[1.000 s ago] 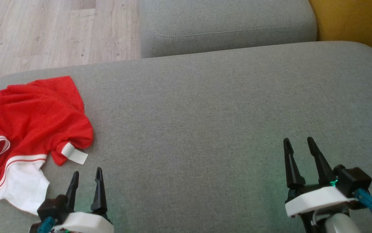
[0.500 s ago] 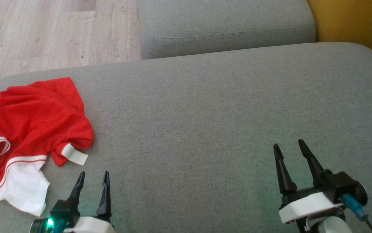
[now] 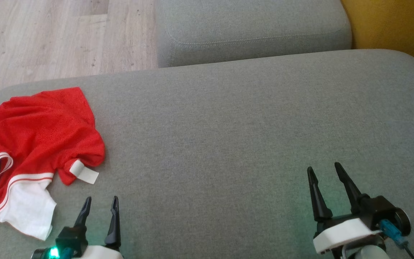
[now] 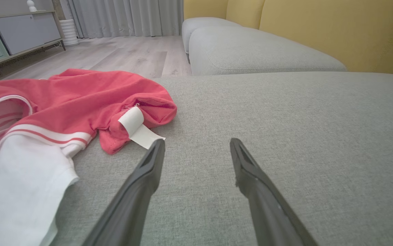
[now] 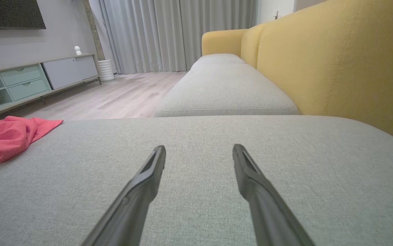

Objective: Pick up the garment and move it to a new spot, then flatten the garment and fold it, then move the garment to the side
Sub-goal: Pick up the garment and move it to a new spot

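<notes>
Garment, is either hand gripping it?
– No; left hand released, fingers spread, near its white tag; right hand likewise released, over the cushion's near right part; garment lies crumpled, red and white, at the cushion's left edge.

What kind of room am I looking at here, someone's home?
Most likely a living room, or a mock-up of one: a grey-cushioned sofa with a yellow back, a low cabinet below a dark screen, and long curtains by a wood floor.
</notes>
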### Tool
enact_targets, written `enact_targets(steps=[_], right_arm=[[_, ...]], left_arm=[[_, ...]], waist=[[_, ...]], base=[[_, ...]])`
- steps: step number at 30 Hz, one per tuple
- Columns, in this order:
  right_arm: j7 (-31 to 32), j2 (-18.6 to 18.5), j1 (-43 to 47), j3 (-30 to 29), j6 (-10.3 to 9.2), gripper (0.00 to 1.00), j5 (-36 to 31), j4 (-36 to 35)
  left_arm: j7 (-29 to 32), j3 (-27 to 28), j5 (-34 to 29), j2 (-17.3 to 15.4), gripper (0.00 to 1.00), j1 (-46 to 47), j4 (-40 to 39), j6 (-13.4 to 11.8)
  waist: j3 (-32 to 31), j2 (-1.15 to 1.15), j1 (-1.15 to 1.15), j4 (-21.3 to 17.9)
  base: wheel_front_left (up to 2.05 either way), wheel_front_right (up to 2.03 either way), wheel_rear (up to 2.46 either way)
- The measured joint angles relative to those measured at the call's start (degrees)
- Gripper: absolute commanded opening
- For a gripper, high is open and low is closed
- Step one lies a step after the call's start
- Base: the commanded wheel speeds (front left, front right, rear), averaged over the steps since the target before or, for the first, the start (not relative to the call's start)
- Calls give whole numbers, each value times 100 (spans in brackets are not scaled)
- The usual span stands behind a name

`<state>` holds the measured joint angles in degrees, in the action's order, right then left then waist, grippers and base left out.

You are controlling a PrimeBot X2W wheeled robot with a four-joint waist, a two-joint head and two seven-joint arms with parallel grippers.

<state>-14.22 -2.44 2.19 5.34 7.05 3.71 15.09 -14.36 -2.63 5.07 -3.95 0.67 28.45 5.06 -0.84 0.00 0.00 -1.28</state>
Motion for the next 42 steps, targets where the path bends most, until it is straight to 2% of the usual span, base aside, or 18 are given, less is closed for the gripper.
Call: enact_targets(steps=[10,18,23,35,39,42], right_arm=[[1,0,83,-42,0,100,34,137],[0,0,107,-52,0,100,70,137],[0,0,192,16,0,100,120,136],[0,-1,202,265,0,100,185,176],[0,0,191,353,0,100,186,181],[0,0,185,382,0,100,182,177]], left_arm=[[0,71,-1,9,100,2,5,2],[0,67,-2,22,100,11,-4,7],[0,65,-1,34,100,9,-18,4],[0,115,0,18,100,-215,-79,5],[0,165,41,-3,100,-285,-122,9],[0,170,179,-2,100,-268,-180,89]], waist=[[21,0,0,37],[-10,0,0,348],[-58,0,0,797],[-180,0,0,2154],[-171,0,-1,2407],[-73,0,-1,2417]], base=[[0,0,0],[0,0,0],[0,0,0],[0,0,0],[0,0,0],[0,0,0]])
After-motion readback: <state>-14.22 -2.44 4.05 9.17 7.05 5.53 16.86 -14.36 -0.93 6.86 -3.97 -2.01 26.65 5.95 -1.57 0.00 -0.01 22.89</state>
